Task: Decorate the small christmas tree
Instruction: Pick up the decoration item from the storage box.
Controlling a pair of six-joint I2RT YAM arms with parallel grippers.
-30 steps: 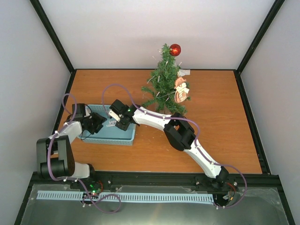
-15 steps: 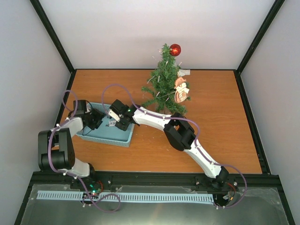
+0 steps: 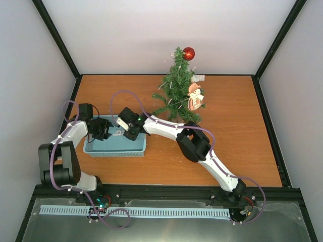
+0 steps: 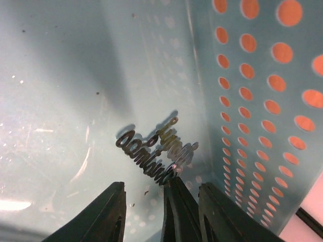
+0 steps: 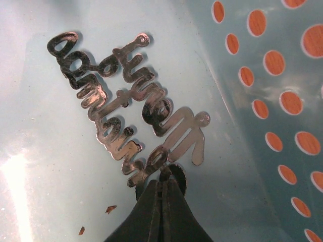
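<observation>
**Top view:** The tree stands upright at 12 o'clock on the worktop. A red ball sits near its tip and a small figure hangs on its 3 o'clock side. A blue basket sits toward 9 o'clock. The left end effector reaches into it from 9 o'clock and the right end effector from 3 o'clock, their tips just beside each other. The tree lies at 2 o'clock from both, well apart from them.

**Left wrist:** The two fingers stand partly apart above the basket floor and grip nothing. A third dark blade rises between them, just beside the 3 o'clock finger. Its tip touches the near end of a silver script ornament. The holed basket wall runs along 3 o'clock.

**Right wrist:** The fingers are pressed fully together. Their tip meets the ornament's 6 o'clock edge, but I cannot tell whether they pinch it. The ornament runs from 10 to 5 o'clock across the floor, near the holed wall.
</observation>
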